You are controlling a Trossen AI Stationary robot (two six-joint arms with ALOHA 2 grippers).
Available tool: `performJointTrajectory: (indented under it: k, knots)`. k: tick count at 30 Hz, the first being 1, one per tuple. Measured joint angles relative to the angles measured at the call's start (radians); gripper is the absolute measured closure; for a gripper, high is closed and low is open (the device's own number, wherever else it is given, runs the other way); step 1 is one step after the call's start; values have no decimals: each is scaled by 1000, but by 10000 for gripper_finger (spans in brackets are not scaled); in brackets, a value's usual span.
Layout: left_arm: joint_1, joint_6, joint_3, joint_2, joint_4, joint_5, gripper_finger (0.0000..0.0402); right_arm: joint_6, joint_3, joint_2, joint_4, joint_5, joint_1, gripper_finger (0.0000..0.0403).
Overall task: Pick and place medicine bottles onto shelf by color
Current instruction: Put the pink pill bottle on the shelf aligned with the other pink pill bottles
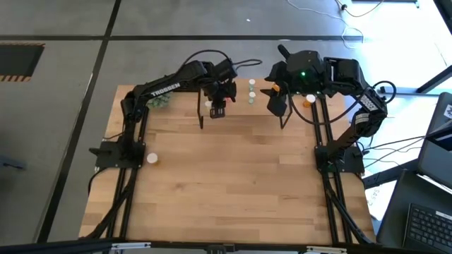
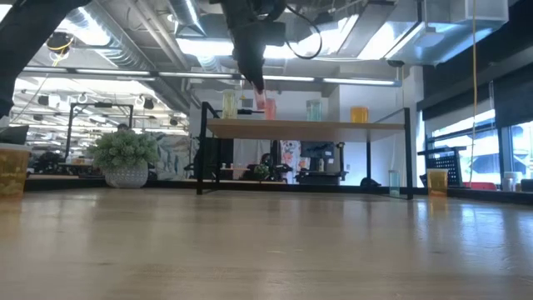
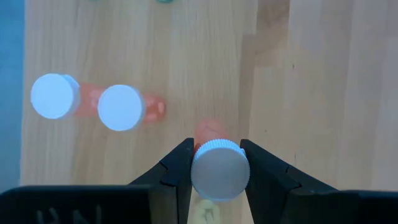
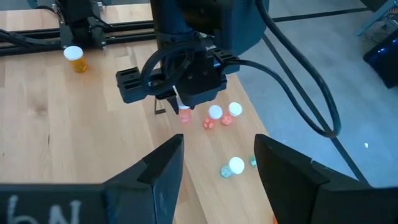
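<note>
The shelf (image 2: 333, 127) stands at the table's far middle, and on its board are yellowish (image 2: 229, 104), green (image 2: 314, 110) and orange (image 2: 359, 114) medicine bottles. Two pink bottles (image 3: 121, 107) with white caps stand side by side on the board. My left gripper (image 1: 217, 109) hangs over the shelf, shut on a third pink bottle (image 3: 217, 171) close beside them. My right gripper (image 4: 214, 163) stays open and high at the shelf's right end, with nothing between its fingers. One orange bottle (image 1: 150, 159) stands alone on the table's left part. My left gripper pinches the pink bottle at its white cap (image 3: 198, 171), one finger on each side of it. The fingers slant down at it from above. The bottle stands upright under them, just over the shelf board; whether its base touches the board I cannot tell.
A green plant ball in a pot (image 2: 127, 158) sits on the far left of the table. Two green bottles (image 1: 251, 89) stand on the shelf between the two grippers. The shelf's thin black legs (image 2: 201, 150) rise from the table. The near half of the table (image 1: 233, 190) is bare wood.
</note>
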Motion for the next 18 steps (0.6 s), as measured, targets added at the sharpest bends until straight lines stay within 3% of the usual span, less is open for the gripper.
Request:
performJointTrajectory:
  k: [18]
  knots:
    - [-32,-1,2,29,57,-7,292,-2,0,0,0,0,0,205]
